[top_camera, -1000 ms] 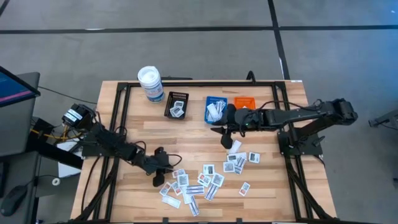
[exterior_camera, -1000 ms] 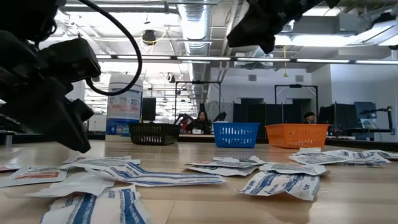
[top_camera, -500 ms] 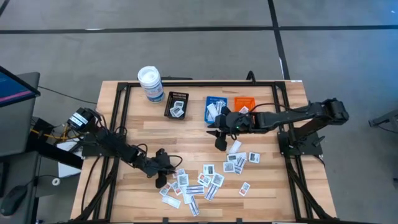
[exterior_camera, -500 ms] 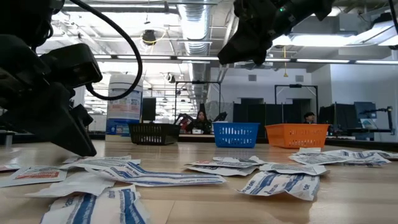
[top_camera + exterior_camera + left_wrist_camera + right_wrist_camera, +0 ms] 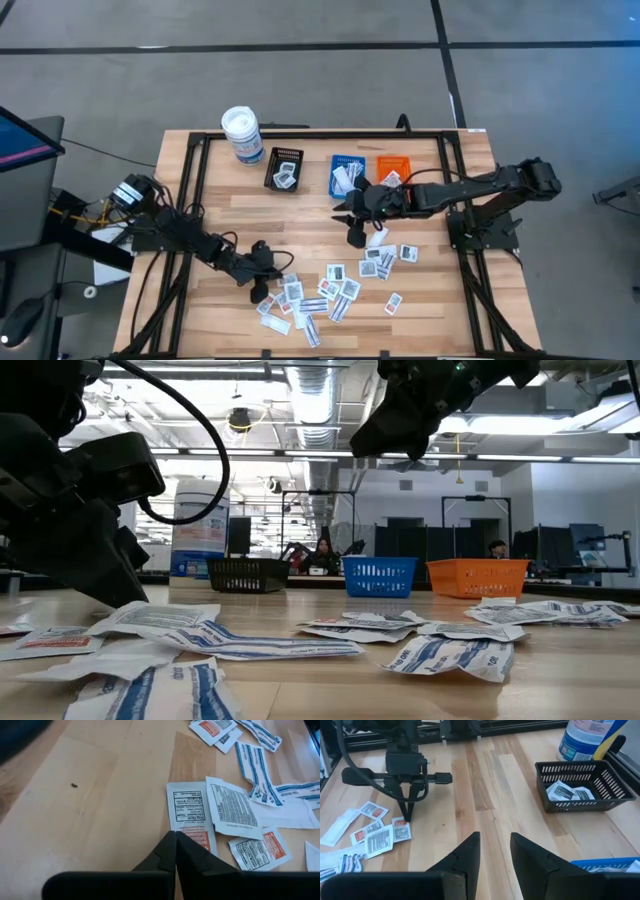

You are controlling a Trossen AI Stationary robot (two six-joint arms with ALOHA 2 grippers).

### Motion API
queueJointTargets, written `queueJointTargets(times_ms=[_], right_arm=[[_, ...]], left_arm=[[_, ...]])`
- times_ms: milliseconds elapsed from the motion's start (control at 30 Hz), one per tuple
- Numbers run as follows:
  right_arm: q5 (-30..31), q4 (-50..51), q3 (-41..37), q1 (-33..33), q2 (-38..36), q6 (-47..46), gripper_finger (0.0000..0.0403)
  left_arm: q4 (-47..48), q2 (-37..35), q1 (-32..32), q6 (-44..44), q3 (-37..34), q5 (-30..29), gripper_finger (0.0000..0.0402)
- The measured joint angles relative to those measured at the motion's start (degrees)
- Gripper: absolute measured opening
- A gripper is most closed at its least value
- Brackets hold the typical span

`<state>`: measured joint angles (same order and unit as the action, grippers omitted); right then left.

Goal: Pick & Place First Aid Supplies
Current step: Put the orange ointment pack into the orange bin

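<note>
Many small white packets, the first aid supplies [image 5: 325, 290], lie scattered on the wooden table's near half. My left gripper [image 5: 260, 291] is down at the pile's left edge, shut on a packet with black and orange print [image 5: 187, 817]. My right gripper [image 5: 355, 233] hovers open above the table's middle with nothing between its fingers [image 5: 470, 851]; a loose packet [image 5: 379, 236] lies on the table beside it. Its wrist view shows the left gripper [image 5: 409, 816] farther off, tip down on that packet [image 5: 401, 830]. My left gripper pinches the packet's near edge [image 5: 186, 839] between its two shut fingers. The fingers slant down from the table's left side. The pinched end [image 5: 130, 614] is raised a little off the wood, while the far end lies among the other packets.
Along the far side stand a white canister [image 5: 241, 135], a black tray [image 5: 284, 170] holding packets, a blue tray [image 5: 346, 172] with packets and an orange tray [image 5: 392, 163]. Bare wood lies between the two grippers and left of the pile.
My left gripper has sunk slightly onto the pile's left edge and shut on a packet, whose near end now stands raised. My right gripper has come down a little and toward the table's left.
</note>
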<state>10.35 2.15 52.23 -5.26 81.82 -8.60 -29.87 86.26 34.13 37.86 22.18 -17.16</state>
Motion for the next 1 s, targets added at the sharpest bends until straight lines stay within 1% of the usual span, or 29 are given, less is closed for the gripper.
queueJointTargets(times_ms=[200,433,500,600,700,833,933,1000], right_arm=[[0.0,0.24,0.0,-0.15,0.0,-0.96,0.0102],[-0.18,0.43,0.0,-1.09,0.0,-1.51,0.0102],[-0.2,0.68,0.0,-1.82,0.0,-1.53,0.0102],[-0.2,0.87,0.0,-3.21,0.0,-1.51,0.0102],[-0.22,0.87,0.0,-4.25,0.02,-1.51,0.0102],[-0.24,0.87,0.0,-4.91,0.03,-1.51,0.0102],[-0.2,0.87,0.0,-5.3,0.04,-1.49,0.0102],[-0.17,0.87,0.0,-5.35,0.04,-1.47,0.0102]], left_arm=[[-2.36,-1.54,-0.05,-7.58,-0.15,-3.41,0.0004],[-3.41,-2.49,-1.49,-10.86,-0.09,-7.42,0.0004],[-3.58,-2.49,-2.22,-10.57,-0.09,-7.43,0.0004],[-3.9,-2.49,-2.8,-9.16,-0.09,-3.8,0.0007],[-4.02,-2.52,-2.87,-7.67,-0.07,-1.37,0.0024],[-4.03,-2.54,-2.15,-6.07,0.28,0.24,0.0064],[-2.92,-2.58,-1.02,-7.96,0.28,-0.16,0.0091],[-1.19,-2.55,-0.37,-8.94,0.28,-1.88,0.0102]])
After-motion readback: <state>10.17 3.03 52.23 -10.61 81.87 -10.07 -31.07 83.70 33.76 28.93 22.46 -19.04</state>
